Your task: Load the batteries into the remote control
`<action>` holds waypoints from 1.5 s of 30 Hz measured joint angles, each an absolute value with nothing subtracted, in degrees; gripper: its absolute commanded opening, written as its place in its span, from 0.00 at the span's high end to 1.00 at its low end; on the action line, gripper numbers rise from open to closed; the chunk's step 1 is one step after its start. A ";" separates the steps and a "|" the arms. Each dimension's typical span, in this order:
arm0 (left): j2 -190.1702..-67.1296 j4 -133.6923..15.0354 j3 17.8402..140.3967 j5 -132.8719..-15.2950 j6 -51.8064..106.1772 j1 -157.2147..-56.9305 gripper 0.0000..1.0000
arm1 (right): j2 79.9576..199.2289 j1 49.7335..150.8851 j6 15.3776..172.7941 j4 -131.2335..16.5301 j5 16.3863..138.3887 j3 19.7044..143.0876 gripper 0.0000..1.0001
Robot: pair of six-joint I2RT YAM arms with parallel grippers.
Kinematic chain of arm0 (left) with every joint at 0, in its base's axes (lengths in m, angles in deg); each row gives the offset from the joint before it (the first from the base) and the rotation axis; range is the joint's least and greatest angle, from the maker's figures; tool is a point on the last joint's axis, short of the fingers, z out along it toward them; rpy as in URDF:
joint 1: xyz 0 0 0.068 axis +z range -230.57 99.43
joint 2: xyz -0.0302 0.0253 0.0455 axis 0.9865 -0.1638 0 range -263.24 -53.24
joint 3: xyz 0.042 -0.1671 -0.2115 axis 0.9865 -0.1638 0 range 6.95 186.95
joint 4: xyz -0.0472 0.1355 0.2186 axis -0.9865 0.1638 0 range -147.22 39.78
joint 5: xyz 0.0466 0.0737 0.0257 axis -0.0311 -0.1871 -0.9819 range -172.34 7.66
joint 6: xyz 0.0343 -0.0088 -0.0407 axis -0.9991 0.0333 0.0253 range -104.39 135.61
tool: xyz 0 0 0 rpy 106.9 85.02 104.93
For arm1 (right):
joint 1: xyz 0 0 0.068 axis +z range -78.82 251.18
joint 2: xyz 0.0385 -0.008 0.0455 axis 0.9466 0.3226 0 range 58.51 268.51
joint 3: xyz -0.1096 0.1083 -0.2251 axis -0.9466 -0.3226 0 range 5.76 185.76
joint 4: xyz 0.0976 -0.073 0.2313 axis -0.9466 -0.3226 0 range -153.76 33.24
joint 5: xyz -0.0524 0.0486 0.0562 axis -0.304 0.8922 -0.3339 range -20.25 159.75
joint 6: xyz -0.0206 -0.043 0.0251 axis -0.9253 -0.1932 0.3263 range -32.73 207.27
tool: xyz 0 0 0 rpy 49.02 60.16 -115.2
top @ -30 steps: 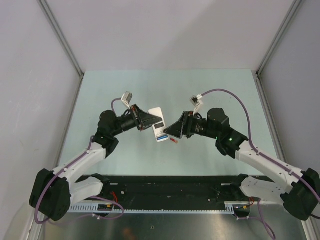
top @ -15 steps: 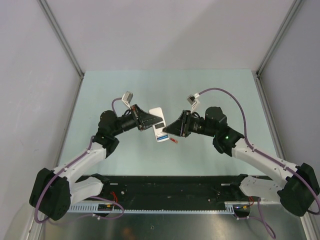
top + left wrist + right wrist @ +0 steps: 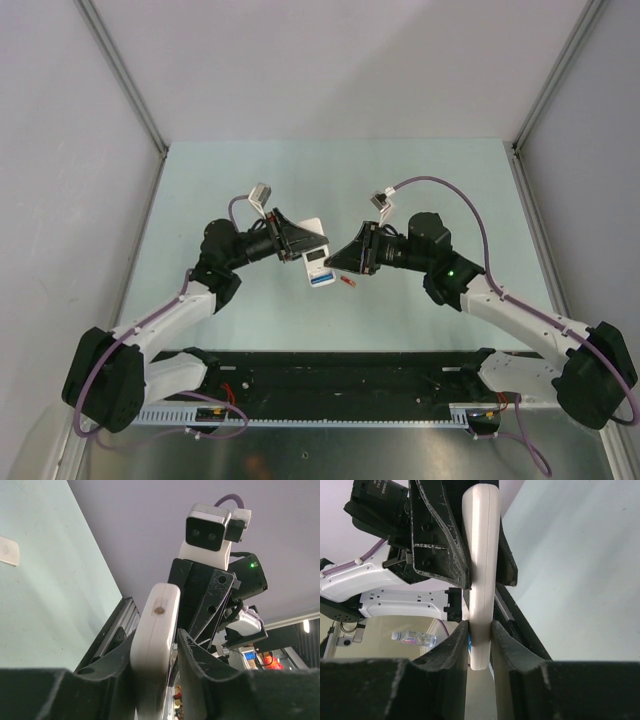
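The white remote control hangs above the table between both grippers, with a blue battery at its near end. My right gripper is shut on it: in the right wrist view both fingers press the remote control edge-on at my right gripper. My left gripper stands round the other end. In the left wrist view the remote control leans on one jaw of my left gripper, and a gap shows at the other jaw. A red battery lies on the table below. A blue battery shows in the remote control's open compartment.
A small white flat piece lies on the pale green table. A black rail runs along the near edge between the arm bases. Grey walls close in the left, right and back.
My right gripper has closed onto the remote control. My left gripper's jaws have loosened from a tight grip to a slight gap. Both wrists shifted a little.
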State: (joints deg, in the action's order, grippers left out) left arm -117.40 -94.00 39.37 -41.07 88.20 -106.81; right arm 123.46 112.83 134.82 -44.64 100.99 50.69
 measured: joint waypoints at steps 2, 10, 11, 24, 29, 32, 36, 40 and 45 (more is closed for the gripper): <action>-117.60 -94.06 39.42 -40.37 88.20 -107.03 0.62 | 123.59 112.81 134.91 -44.24 101.47 50.69 1.00; -117.65 -94.46 39.42 -38.71 88.18 -107.14 0.75 | 123.77 112.48 135.26 -44.00 103.22 50.69 1.00; -117.62 -94.46 39.42 -38.69 88.18 -107.18 0.80 | 123.77 112.44 135.30 -44.00 103.24 50.69 1.00; -117.23 -95.66 39.42 -39.41 88.16 -107.36 1.00 | 124.95 111.91 137.68 -41.64 105.41 50.69 0.63; -117.23 -95.66 39.42 -39.30 88.20 -107.71 1.00 | 125.89 111.93 138.30 -40.70 106.21 50.69 0.70; -117.25 -95.64 39.42 -39.30 88.23 -107.71 1.00 | 126.52 112.00 139.00 -39.63 107.15 50.69 0.80; -117.25 -95.73 39.42 -39.06 88.23 -107.60 1.00 | 127.15 111.91 139.85 -38.87 108.07 50.69 0.89; -117.25 -95.68 39.42 -38.93 88.18 -107.40 0.79 | 127.88 111.91 140.46 -37.95 108.71 50.71 1.00; -117.91 -95.75 40.10 -38.84 88.47 -107.42 0.59 | 128.16 112.18 140.85 -37.31 108.86 50.71 1.00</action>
